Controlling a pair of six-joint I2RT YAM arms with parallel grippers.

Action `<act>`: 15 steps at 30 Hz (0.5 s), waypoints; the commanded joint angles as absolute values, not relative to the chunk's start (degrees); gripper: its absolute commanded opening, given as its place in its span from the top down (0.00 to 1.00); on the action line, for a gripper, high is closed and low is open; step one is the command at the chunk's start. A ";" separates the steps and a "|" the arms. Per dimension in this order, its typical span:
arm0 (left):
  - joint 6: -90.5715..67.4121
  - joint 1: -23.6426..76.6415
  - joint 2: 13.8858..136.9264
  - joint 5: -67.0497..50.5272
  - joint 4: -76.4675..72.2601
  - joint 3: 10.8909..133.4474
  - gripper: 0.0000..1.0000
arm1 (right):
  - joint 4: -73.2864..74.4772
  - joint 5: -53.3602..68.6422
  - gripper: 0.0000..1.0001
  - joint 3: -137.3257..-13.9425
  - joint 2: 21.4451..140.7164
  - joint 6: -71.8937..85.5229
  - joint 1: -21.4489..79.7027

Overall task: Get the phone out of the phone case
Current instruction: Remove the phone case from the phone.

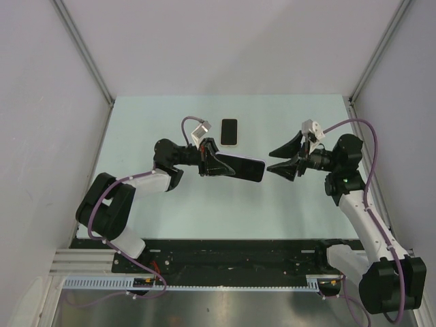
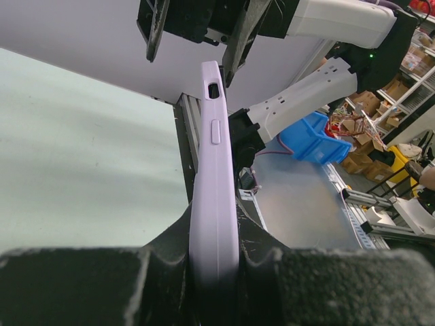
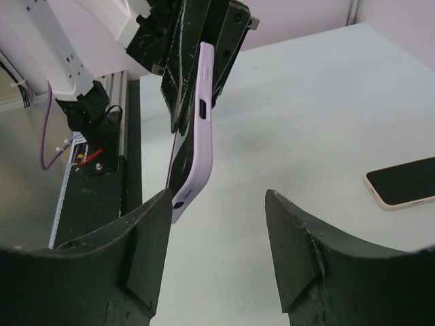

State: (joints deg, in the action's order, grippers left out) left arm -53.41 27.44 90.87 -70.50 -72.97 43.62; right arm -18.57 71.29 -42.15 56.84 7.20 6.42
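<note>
My left gripper is shut on one end of a lilac phone case and holds it above the table with its dark face up. In the left wrist view the case stands edge-on between my fingers. My right gripper is open, just right of the case's free end and not touching it. In the right wrist view the case hangs ahead of my open fingers, with a rounded corner at its lower end. I cannot tell whether a phone is inside it.
A phone with a black screen and a cream edge lies flat on the pale green table behind the case; it also shows in the right wrist view. White walls stand on three sides.
</note>
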 commanded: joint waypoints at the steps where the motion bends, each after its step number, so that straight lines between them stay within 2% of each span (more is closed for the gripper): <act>1: -52.47 26.98 89.91 -69.17 -96.15 45.97 1.00 | -12.66 74.79 0.38 -44.12 55.46 -2.19 6.15; 6: -52.47 26.37 89.74 -67.68 -96.15 45.70 1.00 | -5.20 78.31 0.38 -44.12 55.20 -11.75 6.33; 15: -52.21 24.17 90.09 -64.34 -95.89 44.47 1.00 | 3.07 77.78 0.35 -44.12 57.22 -20.12 8.87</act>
